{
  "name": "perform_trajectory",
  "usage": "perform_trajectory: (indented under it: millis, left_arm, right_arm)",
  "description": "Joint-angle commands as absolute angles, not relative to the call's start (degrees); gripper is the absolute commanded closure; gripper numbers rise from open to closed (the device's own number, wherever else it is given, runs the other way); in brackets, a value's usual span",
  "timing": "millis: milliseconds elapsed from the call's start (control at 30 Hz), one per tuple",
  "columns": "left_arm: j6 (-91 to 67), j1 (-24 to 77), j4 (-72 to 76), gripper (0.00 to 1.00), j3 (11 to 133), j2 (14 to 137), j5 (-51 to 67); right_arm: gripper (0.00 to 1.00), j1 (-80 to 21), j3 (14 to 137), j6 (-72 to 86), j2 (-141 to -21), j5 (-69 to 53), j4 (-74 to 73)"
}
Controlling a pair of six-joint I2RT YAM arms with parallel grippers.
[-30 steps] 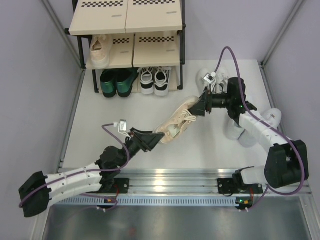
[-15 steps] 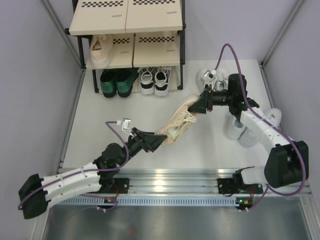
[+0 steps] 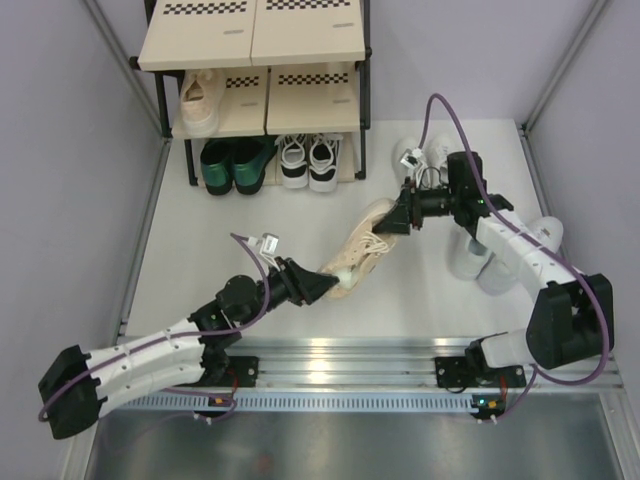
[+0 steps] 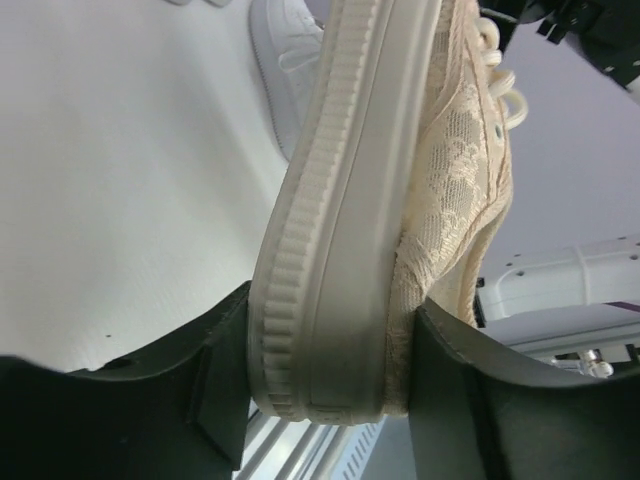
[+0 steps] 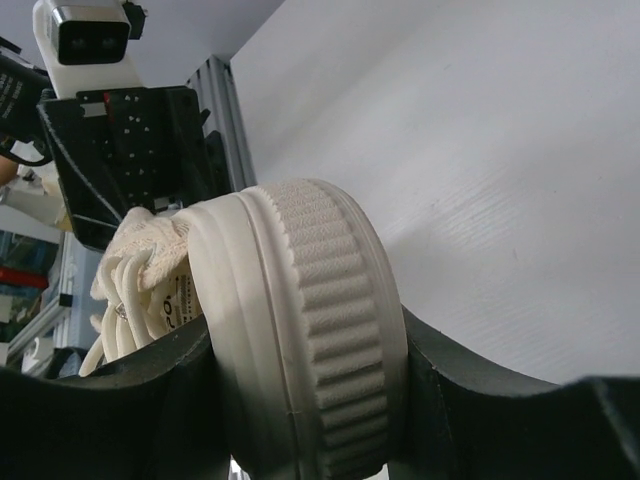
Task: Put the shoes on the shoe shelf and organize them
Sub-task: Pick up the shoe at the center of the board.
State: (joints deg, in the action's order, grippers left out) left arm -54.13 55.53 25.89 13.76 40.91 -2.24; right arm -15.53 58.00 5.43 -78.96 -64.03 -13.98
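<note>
Shoes surround our work: green shoes (image 3: 232, 165) and black-and-white sneakers (image 3: 308, 162) on the lowest level of the shelf (image 3: 200, 40) at upper left, white sneakers (image 3: 463, 265) at right under our right arm. Mid-frame, the lacy beige sneaker (image 3: 362, 245) with ribbed rubber sole stretches slantwise between our outstretched arms; left gripper (image 3: 325, 285) and right gripper (image 3: 397, 220) each clamp one end.

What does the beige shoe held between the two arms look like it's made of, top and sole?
Beige shoe: the upper looks like matte lace fabric, going by its woven floral pattern; the laces look like cotton cord. The sole looks like off-white matte rubber, with moulded ribs along its edge. Exact fibres can't be told.
</note>
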Motion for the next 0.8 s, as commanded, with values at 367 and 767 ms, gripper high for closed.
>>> perform_trajectory:
  millis: [367,767]
  left_arm:
    - [-57.48,53.97,37.35,1.00,9.51,38.77,-3.95]
    - [-59.76,49.93,25.14,1.00,6.94,21.72,-11.25]
  right_arm:
    - [0.48,-17.93,66.26,-5.97,-79.37,-62.94,-23.46]
    - [0.01,-9.50,72.16,-12.83,-75.24,-52.03,-30.15]
